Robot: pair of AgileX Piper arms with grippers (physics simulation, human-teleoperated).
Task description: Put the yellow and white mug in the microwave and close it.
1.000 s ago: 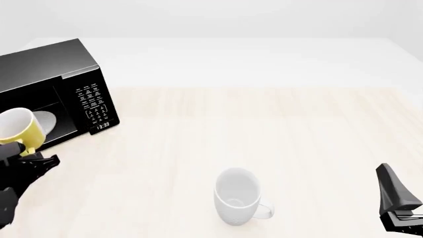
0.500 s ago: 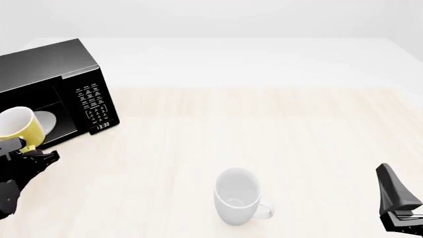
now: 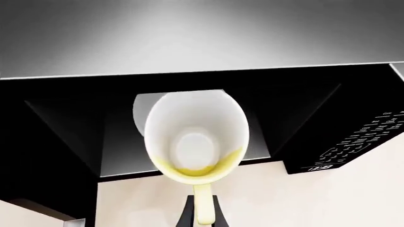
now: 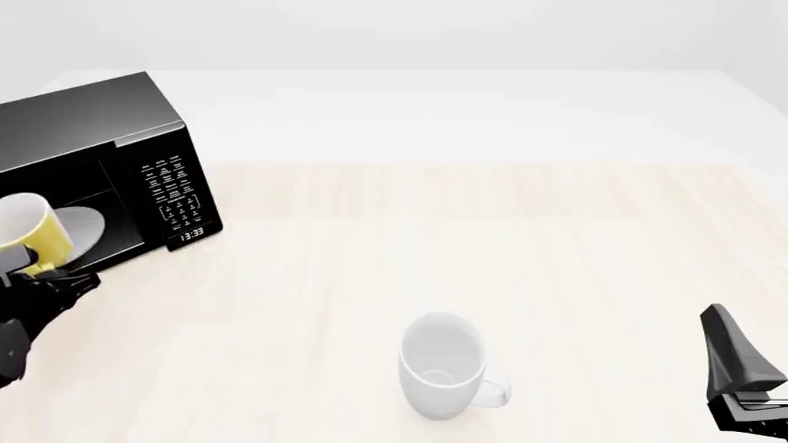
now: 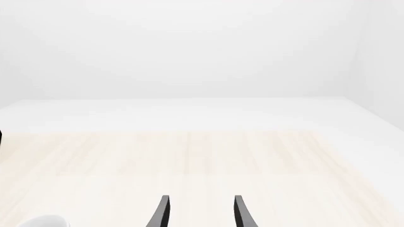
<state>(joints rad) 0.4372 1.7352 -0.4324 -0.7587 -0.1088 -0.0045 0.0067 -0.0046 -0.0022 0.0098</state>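
The yellow and white mug [image 4: 25,235] hangs in front of the open cavity of the black microwave [image 4: 124,120] at the far left, partly cut by the frame's edge. My left gripper [image 4: 40,275] is shut on the mug's yellow handle. In the left wrist view the mug [image 3: 196,137] faces me with its white inside, its handle between my gripper's [image 3: 202,218] fingers, and the white round plate [image 3: 144,109] shows behind it inside the microwave [image 3: 303,118]. My right gripper [image 5: 200,213] is open and empty at the front right [image 4: 739,378].
A larger all-white mug [image 4: 440,365] lies on the light wooden table [image 4: 493,249] at the front middle; its edge shows in the right wrist view [image 5: 44,221]. The microwave's keypad [image 4: 173,198] faces right of the cavity. The door is not clearly in view.
My left gripper has carried the yellow mug to the left and further toward the microwave's opening. The right arm and the white mug have not moved.
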